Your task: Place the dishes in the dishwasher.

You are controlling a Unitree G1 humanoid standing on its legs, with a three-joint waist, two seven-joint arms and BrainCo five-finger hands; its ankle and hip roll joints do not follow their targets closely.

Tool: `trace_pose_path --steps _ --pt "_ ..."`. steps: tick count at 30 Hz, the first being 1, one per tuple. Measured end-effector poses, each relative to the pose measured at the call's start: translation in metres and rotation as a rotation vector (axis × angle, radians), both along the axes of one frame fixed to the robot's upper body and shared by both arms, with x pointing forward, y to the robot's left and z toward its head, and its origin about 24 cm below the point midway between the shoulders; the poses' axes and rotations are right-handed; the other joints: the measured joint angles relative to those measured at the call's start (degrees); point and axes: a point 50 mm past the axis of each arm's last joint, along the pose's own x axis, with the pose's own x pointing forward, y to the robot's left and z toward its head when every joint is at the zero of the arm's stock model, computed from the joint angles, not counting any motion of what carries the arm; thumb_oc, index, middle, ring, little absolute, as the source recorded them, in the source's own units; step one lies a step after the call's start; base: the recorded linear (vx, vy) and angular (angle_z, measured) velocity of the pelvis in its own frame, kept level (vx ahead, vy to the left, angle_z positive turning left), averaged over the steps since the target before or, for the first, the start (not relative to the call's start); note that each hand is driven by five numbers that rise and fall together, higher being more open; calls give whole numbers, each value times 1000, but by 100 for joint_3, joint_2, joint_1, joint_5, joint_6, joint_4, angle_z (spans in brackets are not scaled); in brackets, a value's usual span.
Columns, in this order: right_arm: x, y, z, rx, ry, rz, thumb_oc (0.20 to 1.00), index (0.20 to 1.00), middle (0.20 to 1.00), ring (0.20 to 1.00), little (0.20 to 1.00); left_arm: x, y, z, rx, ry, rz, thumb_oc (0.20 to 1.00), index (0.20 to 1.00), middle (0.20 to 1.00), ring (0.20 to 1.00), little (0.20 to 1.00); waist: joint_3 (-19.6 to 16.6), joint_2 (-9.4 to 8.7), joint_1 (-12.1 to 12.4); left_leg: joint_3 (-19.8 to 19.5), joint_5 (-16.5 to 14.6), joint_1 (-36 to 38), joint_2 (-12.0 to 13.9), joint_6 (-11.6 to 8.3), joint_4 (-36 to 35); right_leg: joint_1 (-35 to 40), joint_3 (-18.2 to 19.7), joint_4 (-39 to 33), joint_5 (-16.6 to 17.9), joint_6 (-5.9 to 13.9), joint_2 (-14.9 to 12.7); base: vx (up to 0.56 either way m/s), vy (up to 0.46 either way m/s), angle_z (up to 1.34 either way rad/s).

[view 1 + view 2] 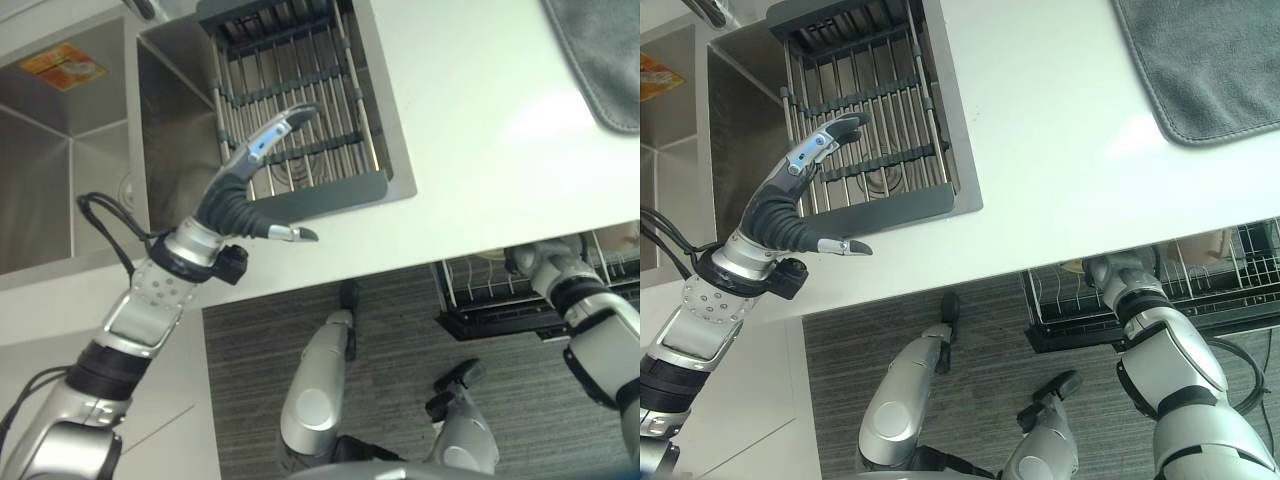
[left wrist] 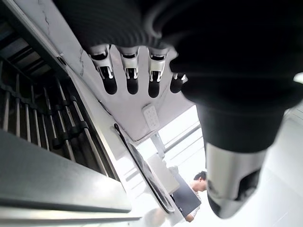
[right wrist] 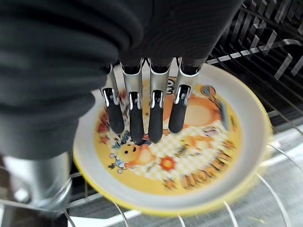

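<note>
The plate [image 3: 175,151], one white dish with a yellow rim and a cartoon print, is lying among the wires of the dishwasher rack [image 1: 1240,285] that is standing pulled out below the counter [image 1: 1070,150]. The right hand [image 3: 142,109] is reaching over it with straight fingers [image 3: 156,123] spread across its printed face; whether the thumb is hooking under the rim is hard to tell, so it may be pressing rather than gripping. The left hand [image 1: 805,190] is hovering empty, fingers extended and thumb apart, above the one dark slatted drying rack [image 1: 865,110] that is sitting in the sink [image 1: 100,150]. The plate is leaning rather than slotted upright, so if the fingers lift away too soon it could slide flat or knock against the wires. One grey mat [image 1: 1210,60] is lying at the counter's far right corner, and one person [image 2: 196,189] is showing in the left wrist view.
</note>
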Motion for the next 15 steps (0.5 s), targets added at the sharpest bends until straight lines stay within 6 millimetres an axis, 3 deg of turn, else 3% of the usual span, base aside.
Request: trace_pose_path --steps 8,12,15 --pt "-3 1 -12 34 46 -41 1000 1000 1000 1000 1000 1 1 6 -7 -23 14 1000 1000 1000 1000 1000 -2 -3 -11 9 23 11 11 33 5 -5 13 1 2 -2 11 0 0 0" --pt "-1 -2 -6 185 -35 -100 1000 1000 1000 1000 1000 2 2 6 -5 -13 24 1000 1000 1000 1000 1000 -4 -7 -24 32 23 63 38 34 38 22 36 1 43 -56 39 -23 24 -6" --pt "1 5 -2 412 -150 -136 1000 1000 1000 1000 1000 3 2 6 -9 0 40 1000 1000 1000 1000 1000 -7 -15 -138 121 -36 141 58 0 38 65 102 5 60 -77 41 -24 49 -7"
